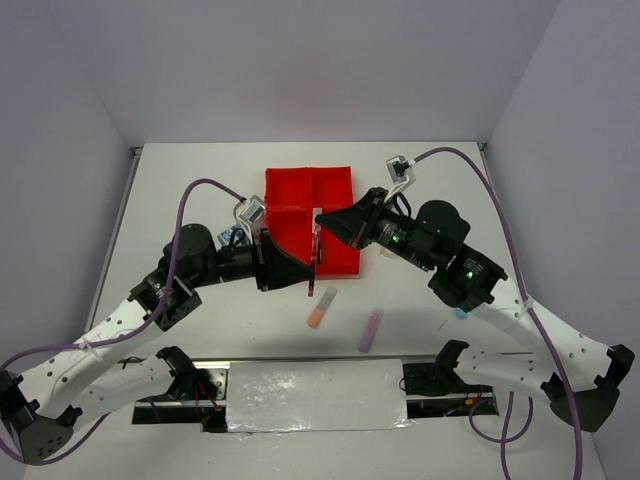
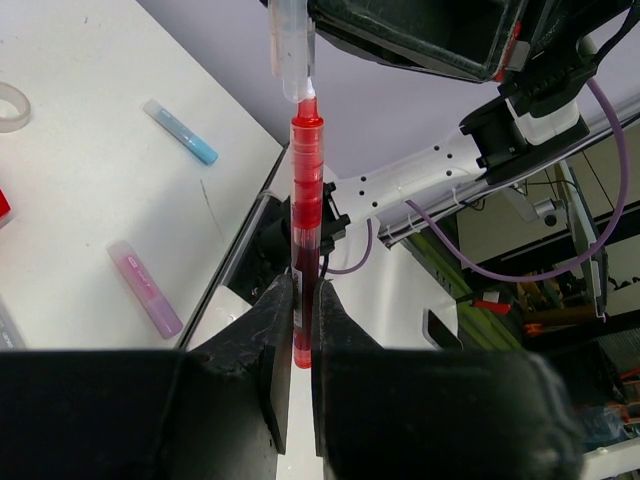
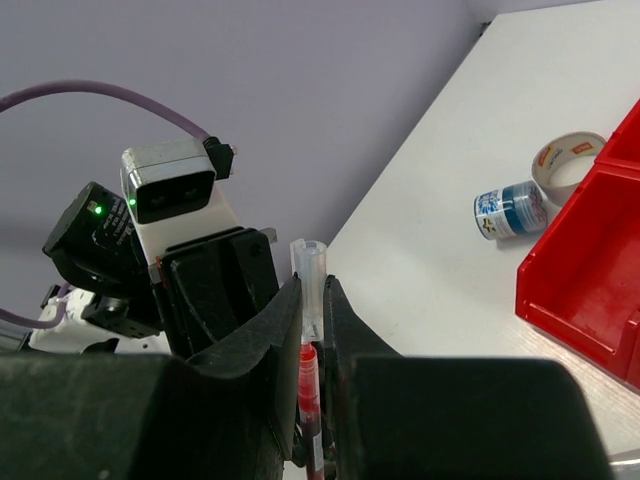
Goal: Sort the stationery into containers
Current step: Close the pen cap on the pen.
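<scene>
A thin red pen (image 1: 316, 250) hangs in the air over the near edge of the red four-compartment tray (image 1: 290, 185). My left gripper (image 1: 311, 270) is shut on the pen's barrel (image 2: 304, 240), which is seen clamped between the jaws in the left wrist view. My right gripper (image 1: 321, 222) is shut on the pen's clear cap (image 3: 311, 272), which sits over the pen's tip (image 2: 307, 92). An orange highlighter (image 1: 320, 308) and a purple highlighter (image 1: 370, 328) lie on the table nearer the arm bases. A light-blue highlighter (image 2: 181, 132) lies further right.
A blue-white roll (image 3: 509, 208) and a tape ring (image 3: 566, 160) lie left of the tray's wall (image 3: 585, 270). A clear tape ring (image 2: 11, 106) shows at the edge of the left wrist view. The purple highlighter (image 2: 146, 289) lies near the table's front edge.
</scene>
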You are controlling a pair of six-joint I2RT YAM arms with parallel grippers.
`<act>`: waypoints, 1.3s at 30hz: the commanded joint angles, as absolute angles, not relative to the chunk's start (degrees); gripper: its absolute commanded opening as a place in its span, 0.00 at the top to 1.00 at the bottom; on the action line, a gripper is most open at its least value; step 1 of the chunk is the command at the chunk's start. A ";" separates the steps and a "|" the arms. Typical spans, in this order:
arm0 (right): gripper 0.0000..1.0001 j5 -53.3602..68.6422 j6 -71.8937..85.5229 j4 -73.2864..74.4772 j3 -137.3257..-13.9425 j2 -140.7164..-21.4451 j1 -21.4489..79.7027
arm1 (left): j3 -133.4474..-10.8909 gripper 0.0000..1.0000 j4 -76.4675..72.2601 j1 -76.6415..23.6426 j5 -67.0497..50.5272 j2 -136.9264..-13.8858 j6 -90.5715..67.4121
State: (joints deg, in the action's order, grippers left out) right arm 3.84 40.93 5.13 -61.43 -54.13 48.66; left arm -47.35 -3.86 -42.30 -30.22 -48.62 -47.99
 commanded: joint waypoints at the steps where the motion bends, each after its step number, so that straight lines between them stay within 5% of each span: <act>1: 1.00 4.83 42.53 2.99 -60.47 -53.26 49.22 | -49.22 1.00 -7.64 -42.63 -29.62 -48.34 -46.93; 39: 1.00 5.80 39.38 0.27 -53.98 -51.16 52.91 | -51.68 1.00 -5.80 -42.63 -24.61 -47.64 -45.18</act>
